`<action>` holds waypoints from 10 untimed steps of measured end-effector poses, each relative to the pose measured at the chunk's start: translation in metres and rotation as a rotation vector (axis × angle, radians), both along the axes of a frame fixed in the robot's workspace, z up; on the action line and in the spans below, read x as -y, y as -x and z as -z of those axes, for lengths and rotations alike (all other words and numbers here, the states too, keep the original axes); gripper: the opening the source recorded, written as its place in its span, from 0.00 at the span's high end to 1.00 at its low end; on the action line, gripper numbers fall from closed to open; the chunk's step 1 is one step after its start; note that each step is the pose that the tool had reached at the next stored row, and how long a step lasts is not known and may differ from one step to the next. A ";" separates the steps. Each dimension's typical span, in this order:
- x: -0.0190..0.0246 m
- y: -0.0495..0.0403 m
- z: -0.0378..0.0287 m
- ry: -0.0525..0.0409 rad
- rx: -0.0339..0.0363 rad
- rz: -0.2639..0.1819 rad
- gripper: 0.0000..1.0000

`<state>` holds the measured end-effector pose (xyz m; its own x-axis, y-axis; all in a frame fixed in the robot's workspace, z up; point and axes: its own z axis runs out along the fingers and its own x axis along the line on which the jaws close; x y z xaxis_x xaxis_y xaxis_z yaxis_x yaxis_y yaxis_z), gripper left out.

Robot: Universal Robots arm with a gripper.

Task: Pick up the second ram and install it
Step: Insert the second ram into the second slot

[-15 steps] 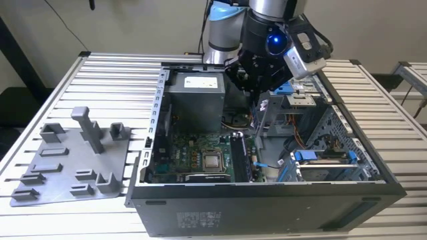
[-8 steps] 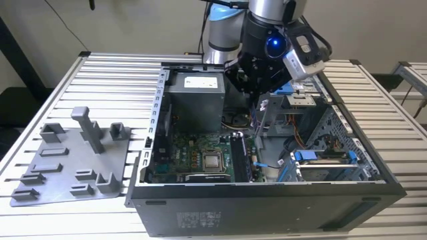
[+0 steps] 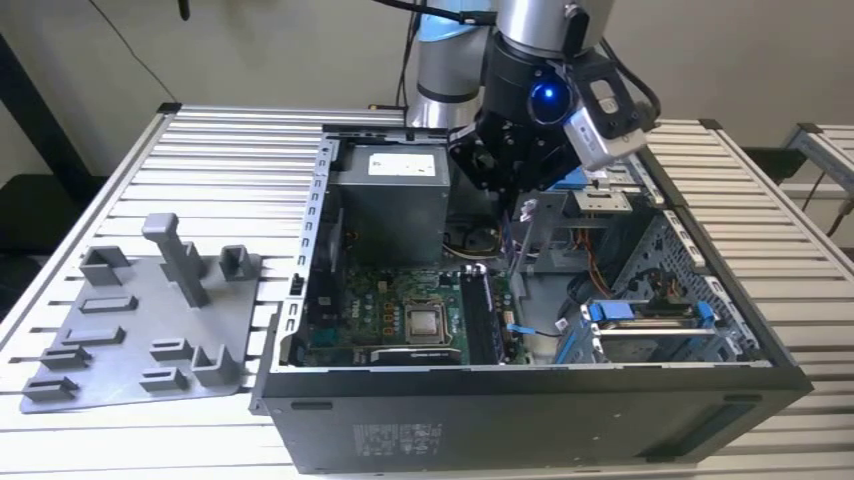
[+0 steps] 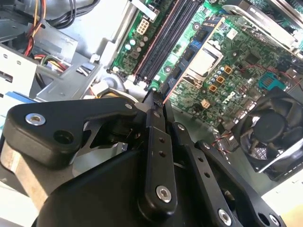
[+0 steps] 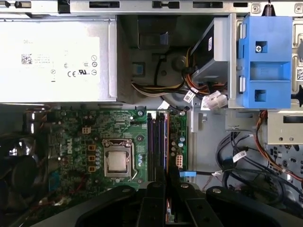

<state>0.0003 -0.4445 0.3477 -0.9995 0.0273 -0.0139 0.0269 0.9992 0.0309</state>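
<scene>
- Exterior view: your arm reaches down from above into the open computer case [image 3: 534, 400], which lies on its side on the slatted table [image 3: 200, 150].
- The gripper [image 3: 514, 190] hangs over the middle of the case, between the boxy power supply [image 3: 387, 195] on the exterior view's left and the drive cage [image 3: 607, 205] on the exterior view's right.
- In the second wrist view, you see the two black fingers [image 4: 152, 123] drawn in against each other, clenched on a thin dark piece at their tips.
- That piece is the second ram [image 4: 160, 92]; its long blue face shows and its row of black chips can be made out.
- The ram is held above the green motherboard [image 5: 71, 142], apart from it and not seated.
- In the first wrist view, the fingertips line up with the row of long black memory slots [image 5: 156, 142], which run beside the square processor socket [image 5: 117, 162].
- A black fan [image 4: 272, 137] sits on the far side of the socket from the slots.
- A blue bracket [image 5: 265, 61] and a bundle of coloured wires [image 5: 161, 87] lie next to the power supply.
- The grey tray [image 3: 80, 385] with upright posts rests on the table just beside the case, on the exterior view's left, well apart from your gripper.
</scene>
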 end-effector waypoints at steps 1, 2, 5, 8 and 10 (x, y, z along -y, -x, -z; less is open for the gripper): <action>0.0000 -0.0001 0.0008 0.0000 0.0000 0.000 0.86; 0.0000 -0.0001 0.0016 0.0000 0.0000 0.000 0.86; 0.0000 -0.0003 0.0039 0.0001 0.0000 0.000 0.86; 0.0000 -0.0006 0.0062 0.0000 0.0000 0.000 0.86; 0.0000 -0.0008 0.0078 0.0000 0.0000 0.000 0.86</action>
